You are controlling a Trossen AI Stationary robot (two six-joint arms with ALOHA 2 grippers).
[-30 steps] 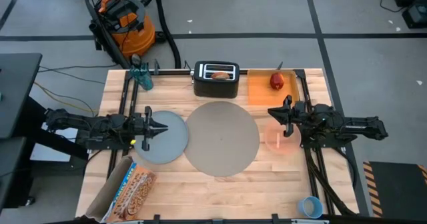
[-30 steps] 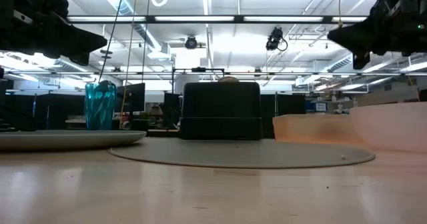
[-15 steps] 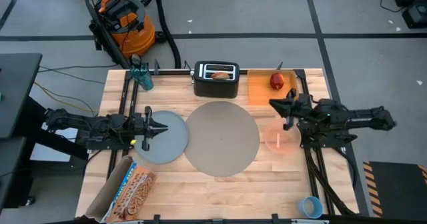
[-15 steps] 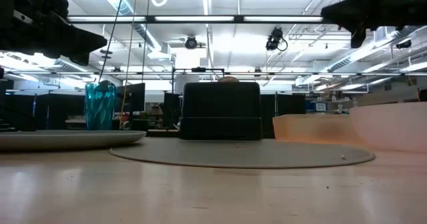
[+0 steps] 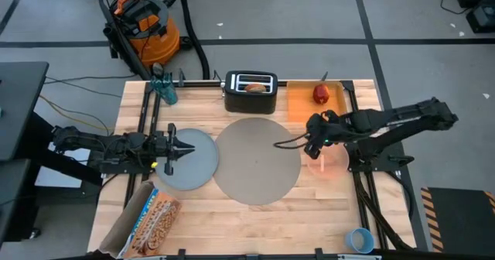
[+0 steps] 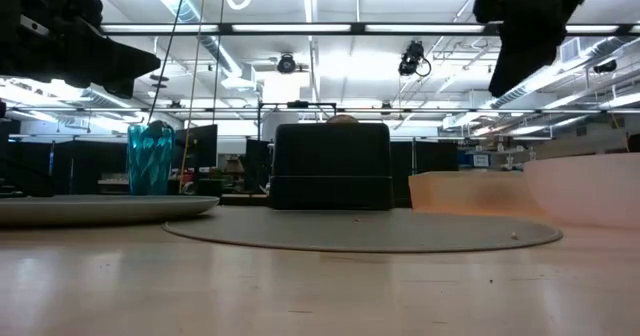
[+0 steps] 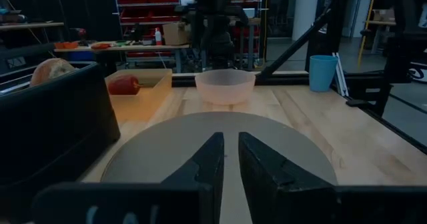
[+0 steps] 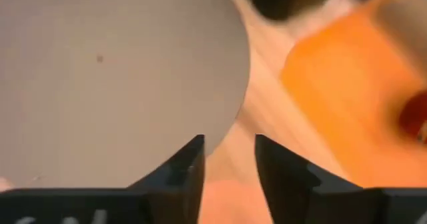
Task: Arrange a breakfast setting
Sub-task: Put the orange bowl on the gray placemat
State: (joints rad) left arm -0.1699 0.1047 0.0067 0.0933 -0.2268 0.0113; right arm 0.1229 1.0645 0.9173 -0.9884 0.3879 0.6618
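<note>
— While the high view shows the toaster (image 5: 250, 92) behind the mat (image 5: 257, 160), what's the right gripper (image 5: 312, 144) doing?
— Hovering beside the pink bowl (image 5: 328, 160), jaws slightly apart, empty.
— Left wrist view?
— Left gripper (image 7: 228, 159) narrow, empty; bell pepper (image 7: 123, 85) in the tray (image 7: 143, 91). No legible writing.

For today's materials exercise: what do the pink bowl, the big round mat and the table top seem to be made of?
Pink bowl: probably plastic, translucent with a frosted look.
Round mat: flat, matte grey, with no shine; possibly felt or a rubbery sheet, hard to tell.
Table top: light wood, with plank seams and grain showing.
</note>
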